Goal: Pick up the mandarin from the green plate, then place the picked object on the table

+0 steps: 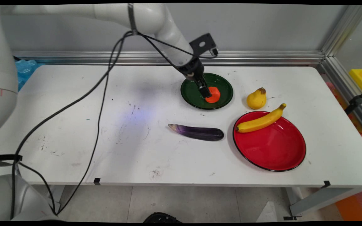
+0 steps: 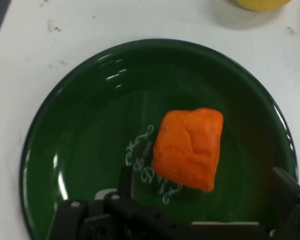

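An orange lump [image 1: 213, 94] [image 2: 189, 148] lies on the small green plate [image 1: 222, 84] [image 2: 85, 135] at the back of the table. My gripper [image 1: 205, 93] [image 2: 205, 192] hangs low over that plate, right at the lump's left side in the main view. In the hand view its two fingers stand wide apart, one on each side of the lump's near end, and neither touches it. The gripper is open and holds nothing.
A yellow pear [image 1: 256, 98] [image 2: 260, 4] stands right of the green plate. A banana [image 1: 260, 121] rests on the far rim of a big red plate [image 1: 272, 147]. A purple eggplant [image 1: 197, 132] lies in front of the green plate. Black cables [image 1: 99, 106] hang across the left half.
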`<act>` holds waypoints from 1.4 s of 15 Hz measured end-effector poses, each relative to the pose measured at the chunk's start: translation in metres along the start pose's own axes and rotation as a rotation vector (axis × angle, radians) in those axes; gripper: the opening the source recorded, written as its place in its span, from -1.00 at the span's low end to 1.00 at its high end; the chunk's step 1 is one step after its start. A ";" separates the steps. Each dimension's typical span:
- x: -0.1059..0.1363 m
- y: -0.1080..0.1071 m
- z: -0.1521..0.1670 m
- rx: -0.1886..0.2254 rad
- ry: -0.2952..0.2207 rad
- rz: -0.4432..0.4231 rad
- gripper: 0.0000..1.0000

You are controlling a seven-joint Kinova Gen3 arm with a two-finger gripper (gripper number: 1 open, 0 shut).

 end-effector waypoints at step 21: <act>0.019 -0.001 0.000 -0.037 -0.052 0.122 -1.00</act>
